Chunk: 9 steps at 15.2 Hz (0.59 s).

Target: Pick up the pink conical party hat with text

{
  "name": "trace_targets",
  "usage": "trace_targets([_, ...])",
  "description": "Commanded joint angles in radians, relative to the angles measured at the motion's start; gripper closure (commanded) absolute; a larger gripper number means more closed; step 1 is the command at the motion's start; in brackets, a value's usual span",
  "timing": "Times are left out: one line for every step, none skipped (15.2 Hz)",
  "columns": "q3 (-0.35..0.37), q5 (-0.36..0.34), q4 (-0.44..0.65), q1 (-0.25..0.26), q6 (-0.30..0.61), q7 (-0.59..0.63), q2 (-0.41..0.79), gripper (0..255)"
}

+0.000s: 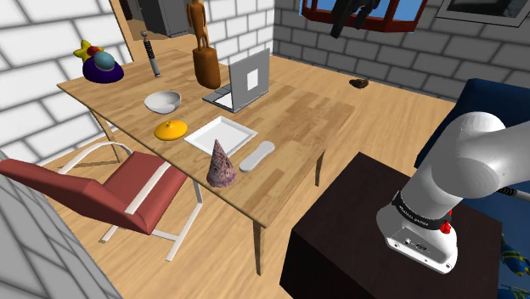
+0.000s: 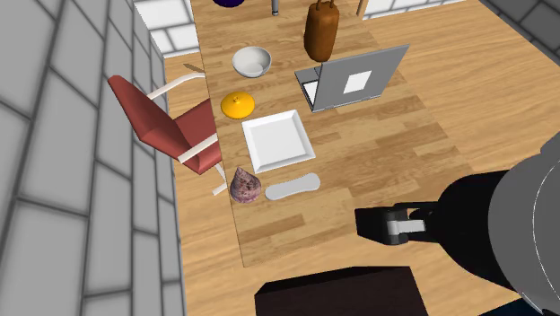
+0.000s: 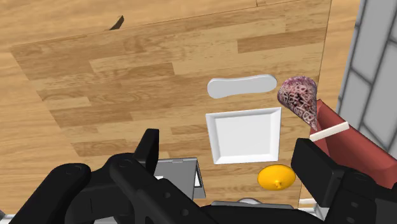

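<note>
The party hat is a pink-purple patterned cone standing upright near the table's front edge, next to the red chair; it also appears in the second exterior view. In the wrist view the hat lies far below, off beyond the right finger. My gripper hangs high over the table, open, with nothing between its fingers. The square plate lies directly below the gap.
A white square plate and a pale oblong object lie beside the hat. An orange lid, white bowl, open laptop and brown wooden figure stand further along. A red chair adjoins the table.
</note>
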Motion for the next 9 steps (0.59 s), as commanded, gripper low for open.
trace_targets([0.0,0.0,0.0,0.0,0.0,0.0,0.0,0])
trace_targets([0.021,0.003,-0.043,-0.001,0.039,0.031,-0.018,0])
trace_targets([0.043,0.007,-0.084,-0.001,0.078,0.062,-0.035,0])
trace_targets([0.066,0.011,-0.123,-0.001,0.117,0.094,-0.049,0])
trace_targets([0.089,0.015,-0.16,-0.002,0.157,0.126,-0.06,0])
trace_targets([0.114,0.018,-0.196,-0.002,0.197,0.159,-0.069,0])
trace_targets([0.139,0.022,-0.229,-0.003,0.237,0.193,-0.075,0])
trace_targets([0.166,0.025,-0.26,-0.004,0.278,0.227,-0.078,0])
trace_targets([0.193,0.028,-0.289,-0.006,0.319,0.262,-0.079,0])
